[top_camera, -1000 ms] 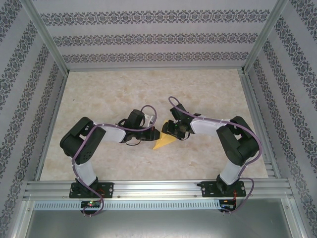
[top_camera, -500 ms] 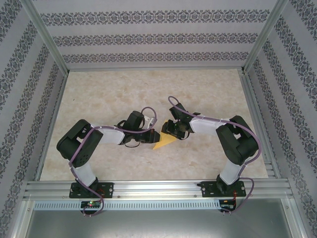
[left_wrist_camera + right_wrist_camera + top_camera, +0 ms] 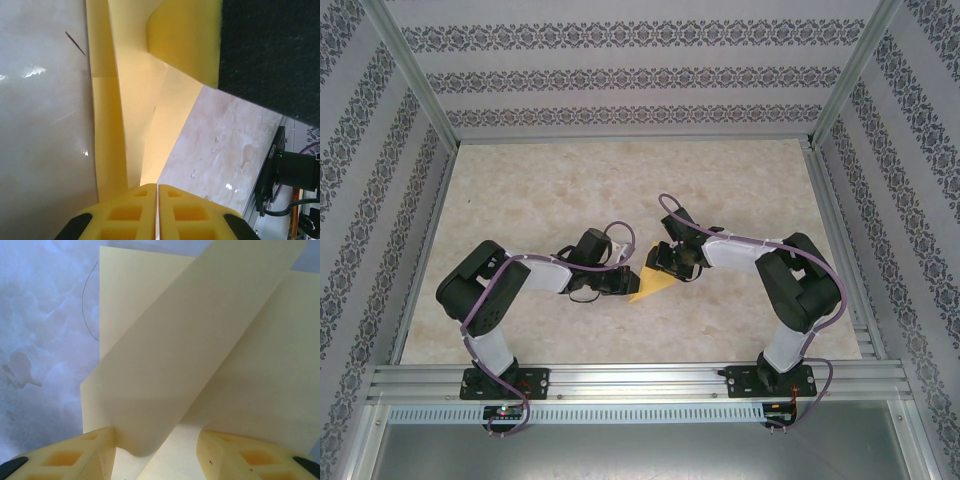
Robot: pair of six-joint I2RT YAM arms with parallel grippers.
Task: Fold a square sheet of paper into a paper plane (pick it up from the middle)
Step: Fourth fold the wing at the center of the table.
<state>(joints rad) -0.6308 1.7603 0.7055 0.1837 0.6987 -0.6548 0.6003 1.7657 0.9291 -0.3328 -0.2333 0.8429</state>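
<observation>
Nothing readable is showing here: no text, labels, brands, numbers or signs are coming through legibly.
</observation>
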